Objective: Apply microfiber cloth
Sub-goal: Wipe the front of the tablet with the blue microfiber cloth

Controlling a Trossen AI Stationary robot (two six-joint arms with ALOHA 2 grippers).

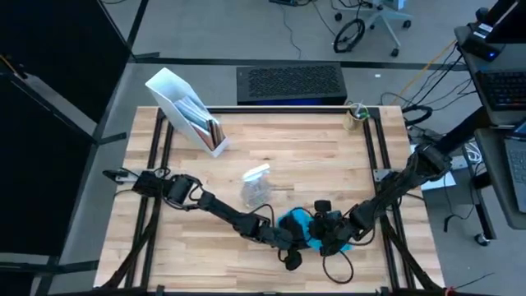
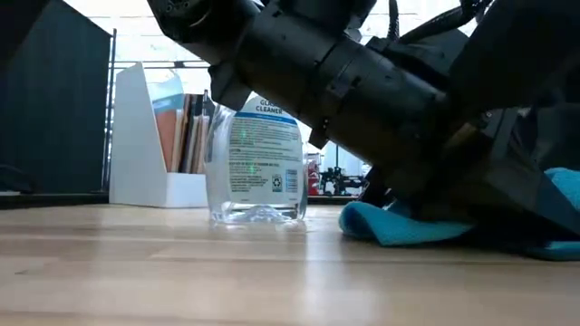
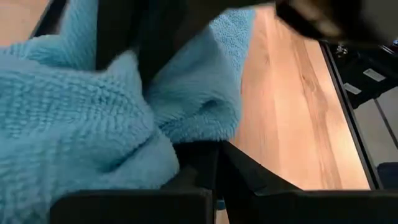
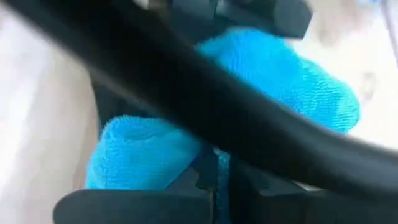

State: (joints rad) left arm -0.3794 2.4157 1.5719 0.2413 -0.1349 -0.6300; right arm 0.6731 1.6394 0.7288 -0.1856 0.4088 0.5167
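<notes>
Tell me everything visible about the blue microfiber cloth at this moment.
The microfiber cloth is bright sky-blue, with a looped, fluffy pile. It lies bunched and folded on the wooden table near its front edge, mostly hidden under both arms. The left gripper and right gripper meet over it; both wrist views show its folds pressed against dark fingers.

The microfiber cloth (image 3: pixel 74 118) is soft, looped fabric with a nubbly matt pile. The table (image 1: pixel 312 156) is smooth pale wood with visible grain, and the spray bottle (image 2: pixel 258 163) is clear glossy plastic with a paper-like label.
</notes>
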